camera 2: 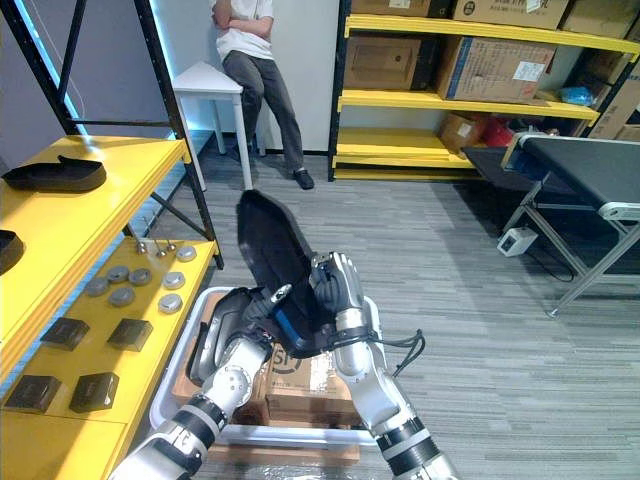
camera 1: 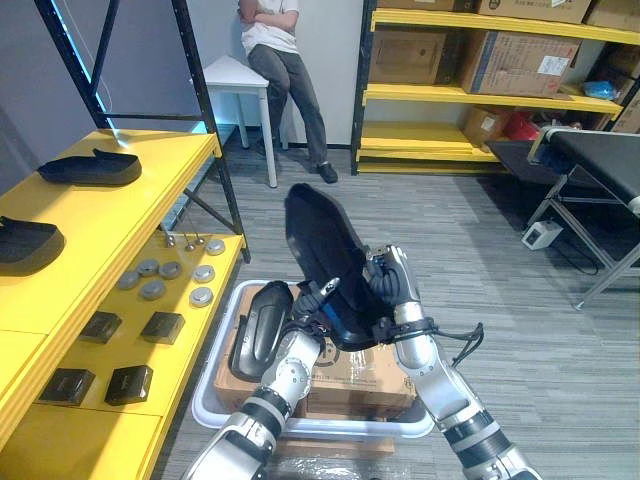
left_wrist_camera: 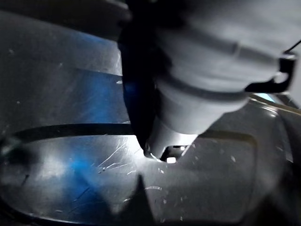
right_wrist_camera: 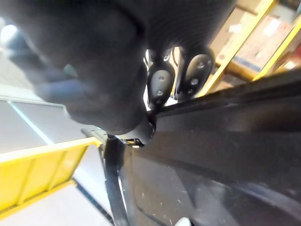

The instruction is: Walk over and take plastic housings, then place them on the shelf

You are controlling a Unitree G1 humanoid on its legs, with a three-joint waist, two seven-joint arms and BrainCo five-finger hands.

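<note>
We hold the housing [camera 1: 322, 240] up above the bin [camera 1: 340, 430], our right hand [camera 1: 390, 280] clenched round its edge. Our left hand [camera 1: 315, 300] is against its lower part, but we cannot tell its grip. Carrying is in hand. Next we should turn towards the shelf [camera 1: 130, 205], out beyond the left hand.

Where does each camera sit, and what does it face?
Left eye view: head, looking down at the housing over the bin; left hand and right hand show.
Right eye view: beside it, same scene.
Left wrist view: left wrist, close against the housing.
Right wrist view: right wrist, past its fingertips along the housing.
All share the housing.
</note>
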